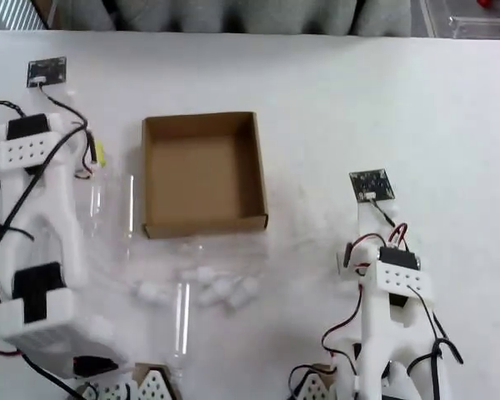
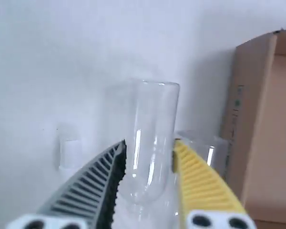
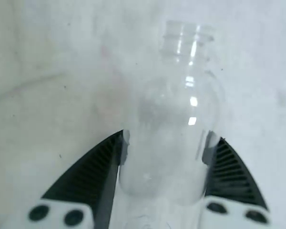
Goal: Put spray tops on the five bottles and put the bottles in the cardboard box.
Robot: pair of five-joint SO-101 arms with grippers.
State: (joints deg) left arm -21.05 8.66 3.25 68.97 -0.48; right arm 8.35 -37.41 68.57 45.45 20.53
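Observation:
My left gripper (image 2: 149, 150), one finger grey and one yellow, is shut on a clear bottle (image 2: 152, 124) whose flat base points away from the camera, close beside the cardboard box (image 2: 250, 119). My right gripper (image 3: 166, 138) has black fingers pressed on both sides of another clear bottle (image 3: 181, 105); its threaded neck is bare, with no top on it. In the high view the open cardboard box (image 1: 202, 225) sits in the middle of the table with nothing in it. Several white spray tops (image 1: 212, 287) lie in a cluster in front of it.
Another clear bottle (image 1: 182, 321) lies near the front edge, below the spray tops. A further clear bottle (image 2: 207, 150) lies beside the box by my left gripper. The left arm (image 1: 33, 208) stretches along the table's left side and the right arm (image 1: 387, 300) rises from the front right.

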